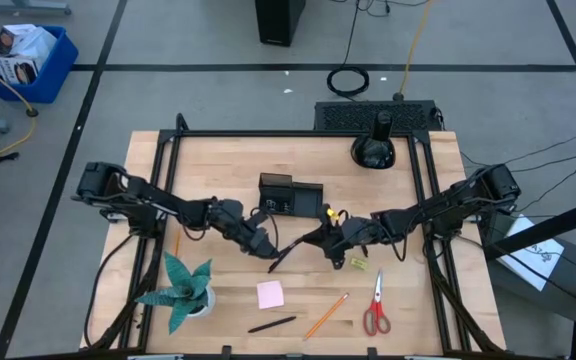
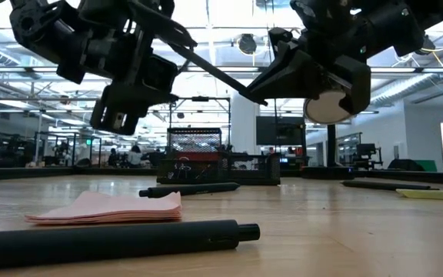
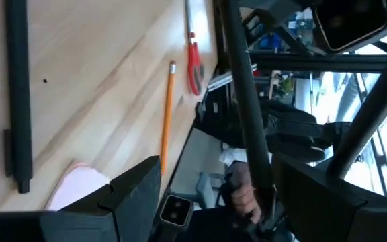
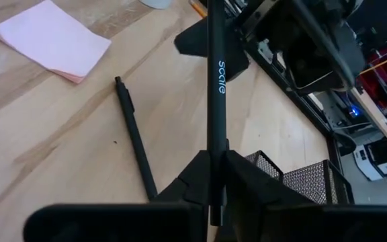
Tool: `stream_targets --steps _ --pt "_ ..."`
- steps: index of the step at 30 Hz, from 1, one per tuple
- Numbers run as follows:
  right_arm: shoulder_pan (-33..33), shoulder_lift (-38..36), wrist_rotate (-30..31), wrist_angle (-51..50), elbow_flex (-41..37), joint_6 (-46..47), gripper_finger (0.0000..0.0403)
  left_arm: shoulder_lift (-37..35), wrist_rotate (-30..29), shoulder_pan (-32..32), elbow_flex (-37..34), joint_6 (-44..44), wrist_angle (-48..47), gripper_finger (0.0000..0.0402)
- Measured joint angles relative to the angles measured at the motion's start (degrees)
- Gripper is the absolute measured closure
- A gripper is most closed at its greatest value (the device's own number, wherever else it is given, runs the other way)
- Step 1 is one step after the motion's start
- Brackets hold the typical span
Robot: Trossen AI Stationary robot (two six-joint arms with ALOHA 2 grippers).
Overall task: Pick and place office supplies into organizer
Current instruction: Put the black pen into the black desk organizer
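Above wooden table point(image 1: 228, 285), right gripper point(image 4: 210, 176) pinches black pen point(image 4: 215, 87); left gripper point(image 1: 264, 249) jaws spread.

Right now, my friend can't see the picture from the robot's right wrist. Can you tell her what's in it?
The right gripper is shut on a black pen with "scale" printed on it, held above the wooden table. Another black pen and a pink sticky-note pad lie on the table, and the black mesh organizer shows nearby.
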Motion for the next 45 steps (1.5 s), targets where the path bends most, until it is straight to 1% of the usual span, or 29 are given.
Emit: stream_targets --steps 2,5,13,15,17,25,28,30,34,45 --pt "0.28 0.01 0.03 -0.59 0.0 -0.16 0.0378 1.03 0.0 -0.11 0.07 -0.31 2.6 0.0117" --pt "0.55 0.0 0.05 -0.75 -0.02 -0.21 0.0376 1.2 -0.06 -0.17 0.07 -0.81 3.8 0.0117" --pt "0.59 0.0 0.03 -0.39 -0.02 -0.57 0.0377 1.19 -0.39 0.39 0.07 -1.04 3.76 0.0118" --pt "0.59 0.0 -0.02 -0.14 -0.02 -0.53 0.0377 1.19 -1.06 0.62 0.07 -0.97 3.85 0.0127" --pt "0.59 0.0 -0.04 0.13 -0.02 -0.55 0.0375 1.19 -1.14 0.97 0.07 -0.35 3.97 0.0147" --pt "0.59 0.0 -0.08 0.75 -0.02 -0.36 0.0377 1.19 -2.83 1.08 0.07 1.42 4.6 0.0266" --pt "0.59 0.01 -0.09 0.75 -0.02 -0.32 0.0376 1.19 -3.25 1.09 0.07 1.51 4.93 0.0295" --pt "0.59 0.0 -0.15 0.68 -0.02 -0.13 0.0376 1.19 -3.26 1.09 0.07 1.42 4.92 0.0306" --pt "0.61 0.0 -0.13 0.23 -0.02 -0.08 0.0377 1.19 -3.84 1.06 0.07 1.1 5.04 0.0303" --pt "0.59 0.47 -0.15 -0.4 -0.04 0.13 0.0378 1.19 -4.79 0.67 0.07 -0.6 5.06 0.0268"
